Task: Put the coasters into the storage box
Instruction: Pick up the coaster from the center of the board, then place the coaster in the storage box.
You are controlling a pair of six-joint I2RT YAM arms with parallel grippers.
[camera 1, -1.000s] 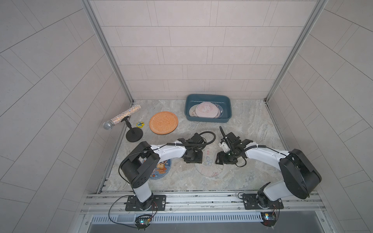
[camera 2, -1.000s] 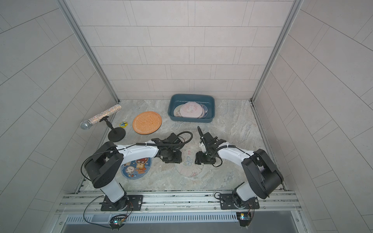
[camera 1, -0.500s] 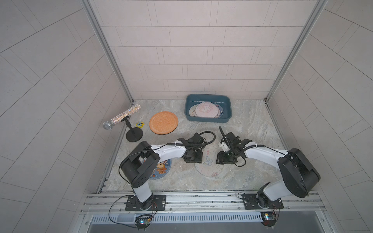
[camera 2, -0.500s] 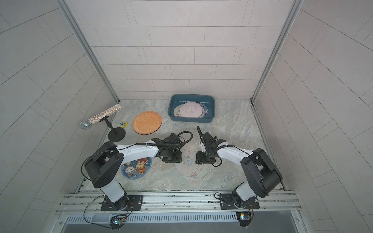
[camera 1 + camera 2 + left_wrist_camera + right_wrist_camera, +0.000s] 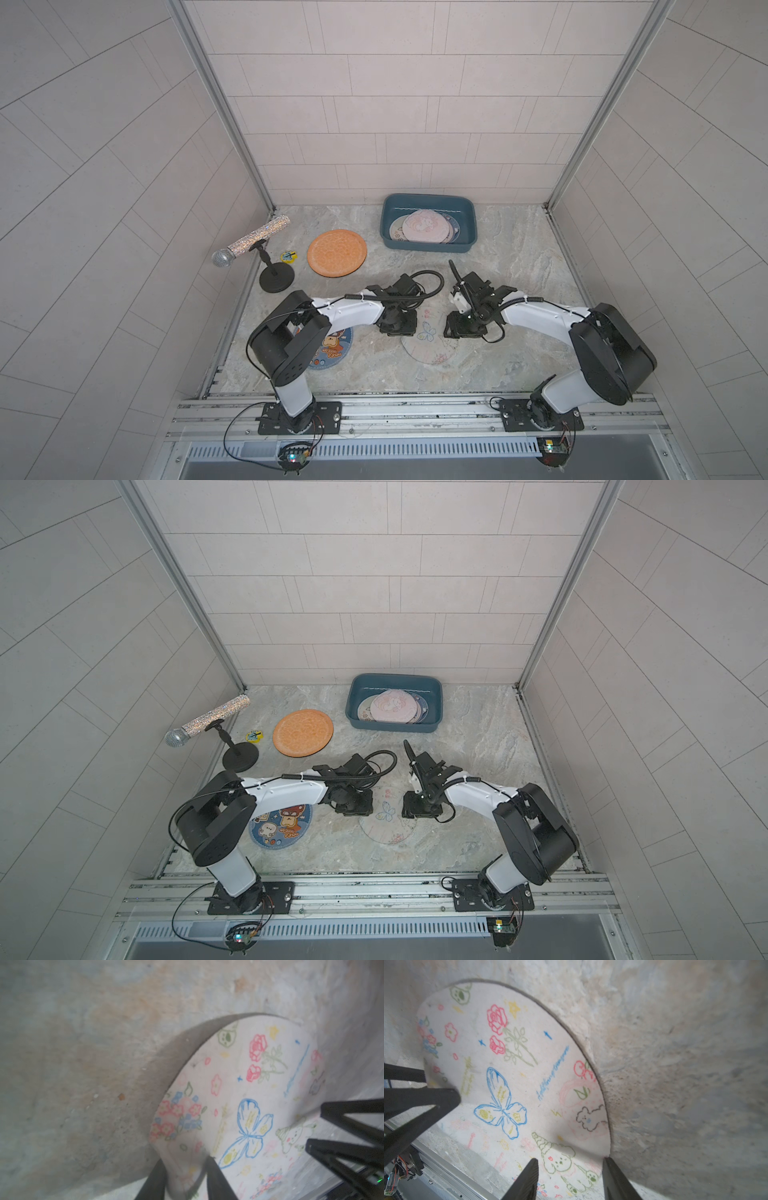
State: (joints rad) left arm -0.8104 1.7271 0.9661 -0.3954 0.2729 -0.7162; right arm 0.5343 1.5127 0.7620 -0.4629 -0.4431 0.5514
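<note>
Coasters (image 5: 424, 224) are piling up in the storage box (image 5: 428, 248) at the back of the table (image 5: 519, 270), a pink one on top of an overlapping stack. Three lie outside it. The orange coaster (image 5: 337, 252) sits flat near the box on the left arm's side. The blue coaster (image 5: 282, 825) is near the front, partly under the left arm.

All the action is on the butterfly coaster (image 5: 428, 347), at mid-table and well apart from the box, with an arm on either side of it. The left gripper (image 5: 186, 1159) shows narrow jaws with the cream rim between them. In the left wrist view that edge curls up off the marble with a broad shadow beneath it, so I read this as a pinch on the disc. The right gripper (image 5: 570, 1159) stands at the opposite rim with its jaws wide. One fingertip is over the printed face and the other is right at the edge, with nothing clamped. Whether it presses down on the disc, I cannot tell.

So this looks like the pick-up step, a thin disc being peeled off a flat surface. The next move likely calls for the right gripper to come clear of the disc. Then the left can raise it, floppy as it looks, carry it back over the box's front wall and let it drop flat on the stack. Orange and blue would follow.
</note>
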